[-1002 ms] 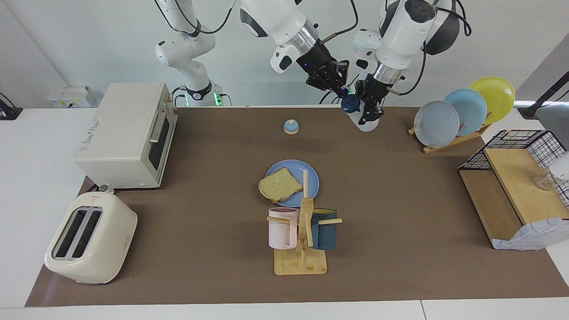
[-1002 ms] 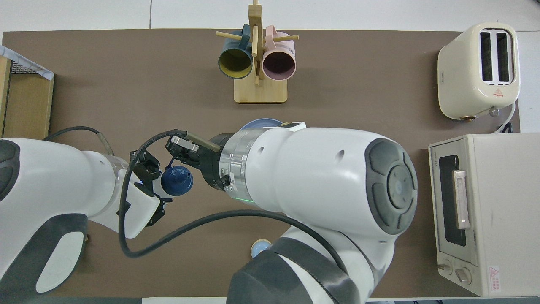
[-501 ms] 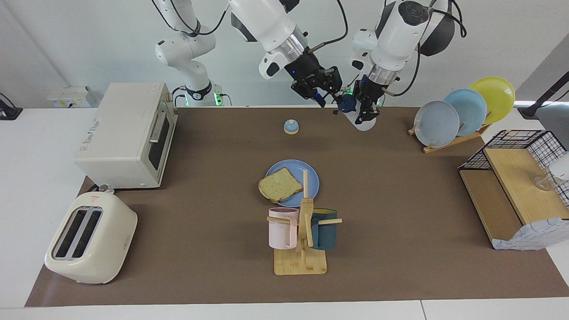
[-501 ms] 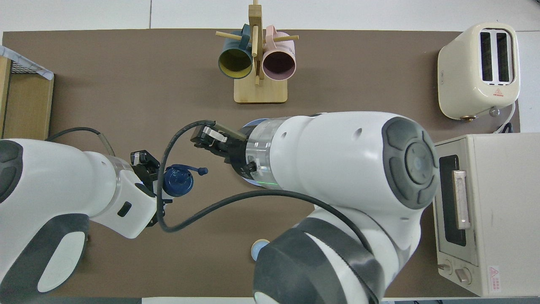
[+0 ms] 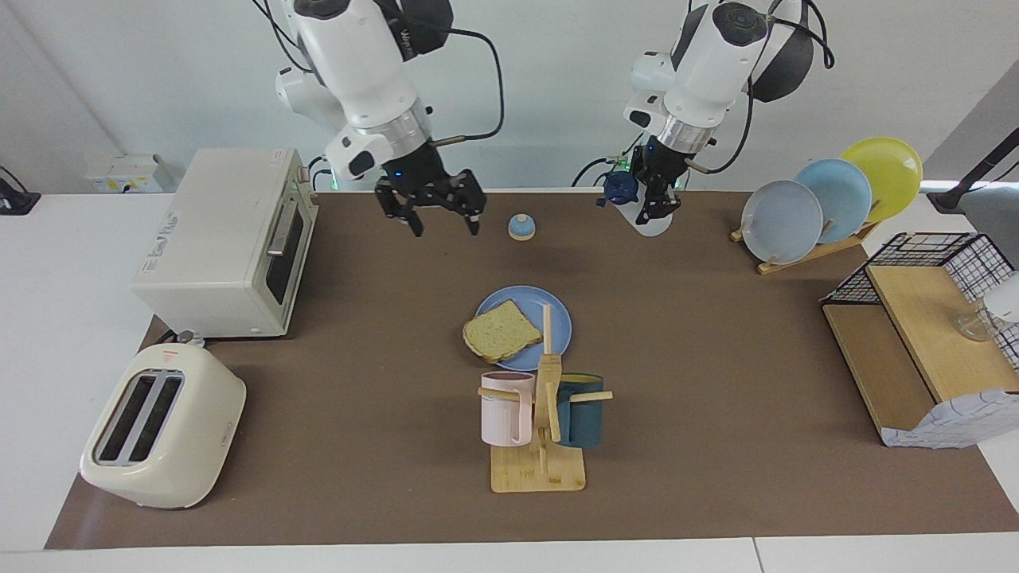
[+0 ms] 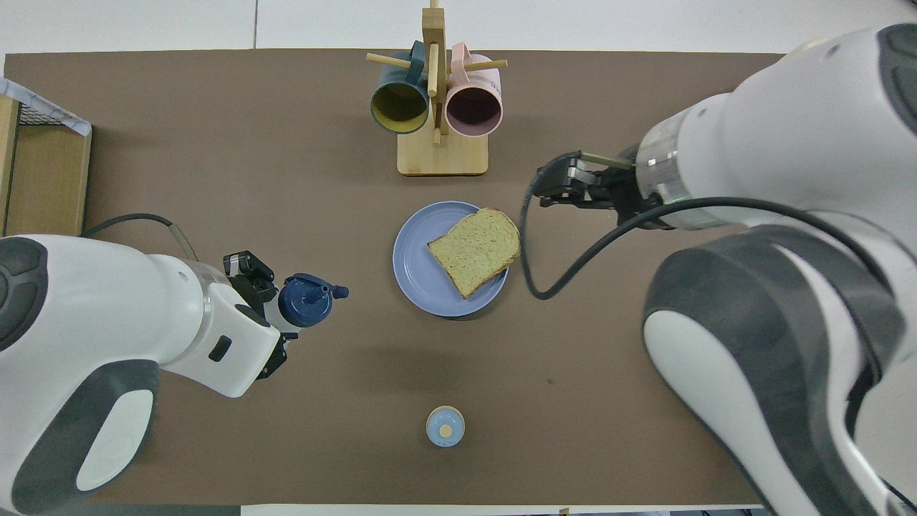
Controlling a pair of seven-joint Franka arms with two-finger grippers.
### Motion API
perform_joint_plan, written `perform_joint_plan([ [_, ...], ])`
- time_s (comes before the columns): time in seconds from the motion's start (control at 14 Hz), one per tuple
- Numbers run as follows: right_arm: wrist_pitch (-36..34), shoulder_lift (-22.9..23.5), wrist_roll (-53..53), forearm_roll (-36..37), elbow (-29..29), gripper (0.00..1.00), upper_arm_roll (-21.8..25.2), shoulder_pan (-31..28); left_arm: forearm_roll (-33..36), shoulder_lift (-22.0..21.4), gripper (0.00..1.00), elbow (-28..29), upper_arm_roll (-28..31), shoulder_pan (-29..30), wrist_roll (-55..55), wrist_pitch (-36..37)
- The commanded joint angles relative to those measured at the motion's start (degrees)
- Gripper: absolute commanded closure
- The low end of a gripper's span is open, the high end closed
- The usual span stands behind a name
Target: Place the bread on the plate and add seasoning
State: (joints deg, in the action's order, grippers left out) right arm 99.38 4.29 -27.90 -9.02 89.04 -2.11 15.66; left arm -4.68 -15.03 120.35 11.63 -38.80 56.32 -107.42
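Facing view: the bread (image 5: 501, 329) lies on the plate (image 5: 557, 314), one corner overhanging the rim toward the right arm's end of the bench (image 5: 716, 334). The left pincer (image 5: 657, 200) is clamped on the seasoning (image 5: 629, 191), held raised over the bench, well in from the edge nearest the robots, its cap flap hanging open. The right pincer (image 5: 440, 216) hangs over the bench near the oven (image 5: 227, 243), fingers apart and empty.

Risks, as judged:
- With the cap open, tilting the bottle before it is over the plate would likely scatter seasoning on the bench.
- A low approach could strike the bell (image 5: 521, 227) or the mug stand (image 5: 541, 430), which sits just beside the plate, farther from the robots.
- Pressing on the overhanging corner could tip the slice off.

Clearance: open bench lies between the bottle and the plate. The plate rack (image 5: 828, 207) stands toward the left arm's end, well apart.
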Motion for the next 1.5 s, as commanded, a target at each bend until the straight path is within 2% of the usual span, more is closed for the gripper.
perform_joint_plan([
  [0.0,-8.0,0.8,7.2,5.1,-3.8,0.00,-0.7,-4.7,2.1,2.3,1.00,-0.3,-0.6,-0.9,-2.5,-2.1],
  [0.21,-11.1,-2.3,17.7,8.5,0.3,0.00,-0.7,-8.9,5.5,6.3,1.00,-3.8,-1.8,-1.2,-6.5,-1.5],
  [0.43,-11.8,-5.2,19.2,8.9,4.8,0.00,-0.2,-9.6,9.6,10.7,1.00,-5.9,-3.5,-1.8,-11.1,-1.9],
  [0.57,-11.8,-5.9,19.5,8.9,6.0,0.00,0.1,-9.9,12.1,14.8,1.00,-8.5,-3.7,-3.5,-15.7,-1.9],
  [0.86,-10.1,-5.5,24.7,8.8,6.7,0.00,2.8,-11.3,18.6,20.0,1.00,-11.4,-3.7,-4.4,-20.0,-1.4],
  [1.22,-11.0,-7.2,26.1,8.8,9.1,0.00,3.9,-12.0,26.5,20.8,1.00,-11.6,-3.7,-5.5,-21.5,1.7],
  [1.43,-10.0,-7.2,25.9,9.1,9.3,0.00,4.4,-12.1,31.3,27.9,1.00,-17.2,-3.6,-9.4,-24.4,7.1],
])
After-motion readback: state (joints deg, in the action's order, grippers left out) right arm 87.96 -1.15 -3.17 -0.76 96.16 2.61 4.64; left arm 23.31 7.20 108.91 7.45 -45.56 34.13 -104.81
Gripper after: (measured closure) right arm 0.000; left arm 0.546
